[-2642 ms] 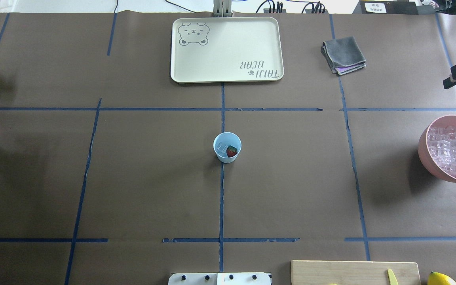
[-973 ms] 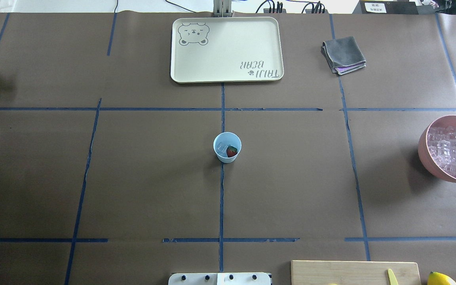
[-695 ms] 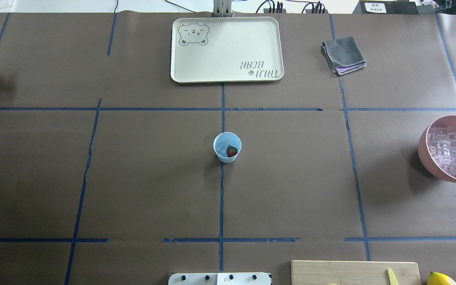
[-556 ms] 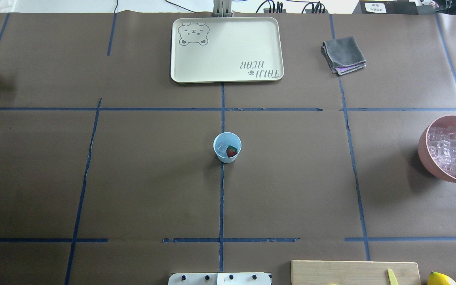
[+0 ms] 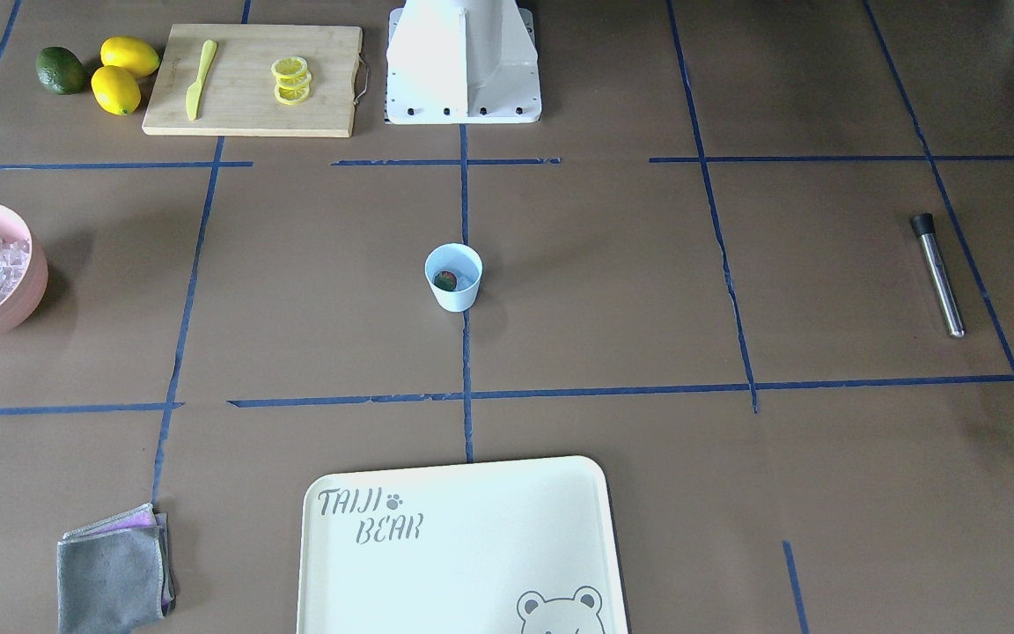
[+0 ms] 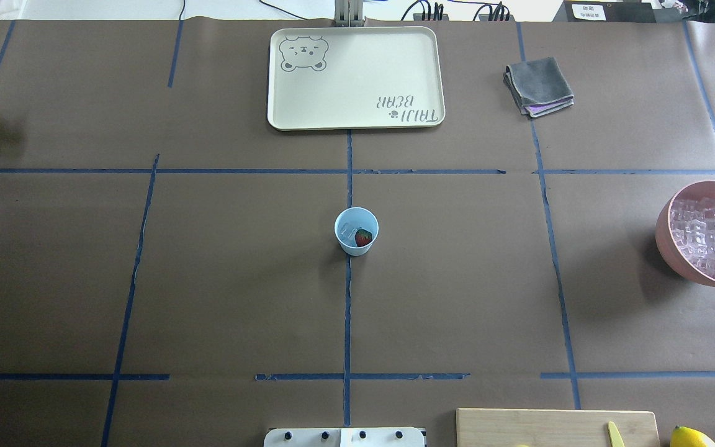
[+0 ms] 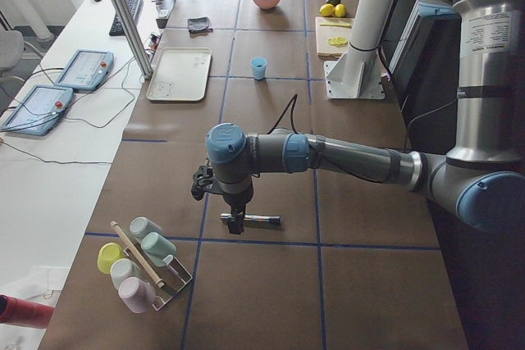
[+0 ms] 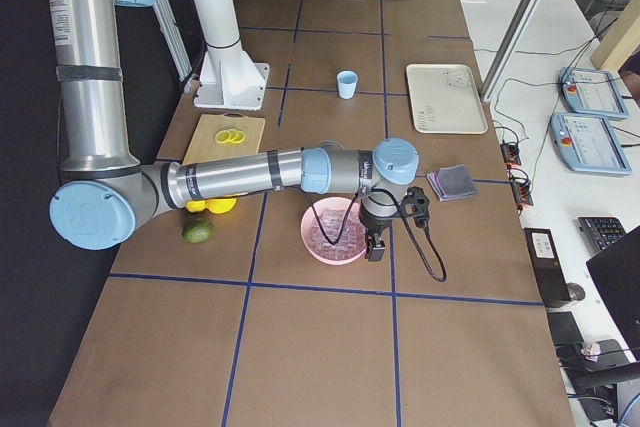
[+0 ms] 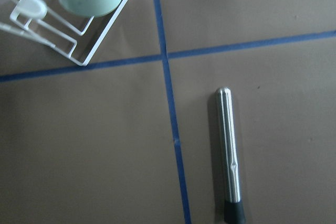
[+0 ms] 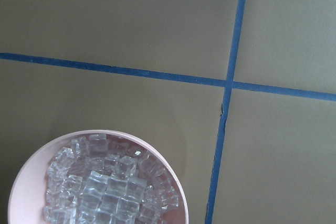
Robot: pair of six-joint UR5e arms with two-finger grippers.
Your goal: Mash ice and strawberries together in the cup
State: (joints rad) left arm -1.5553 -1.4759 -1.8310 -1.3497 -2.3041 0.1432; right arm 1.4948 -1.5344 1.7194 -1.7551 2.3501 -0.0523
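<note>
Matte brown tabletop [image 6: 208, 279]; tapered plastic cup [image 6: 355, 250] holds glassy ice [image 6: 347, 231].

cup [image 6: 356, 231]: in the middle of the desk [image 6: 221, 279]
in the cup: ice [image 6: 347, 231] and the strawberry [image 6: 364, 236], side by side
tray [image 6: 355, 77]: behind the cup, at the far edge
cloth [image 6: 539, 85]: right of the tray
bowl [image 6: 666, 242]: far to the robot's right, an ice pile [image 6: 708, 239] in it
right hand [image 8: 373, 247]: just beside the bowl
board [image 5: 243, 106]: close to the robot, lemon slices [image 5: 291, 81] and a knife [image 5: 199, 79] on it
stick [image 5: 939, 276]: lying far to the robot's left
left hand [image 7: 236, 223]: high above the stick
other cups [image 7: 157, 245]: past the stick, at the desk's end
</note>
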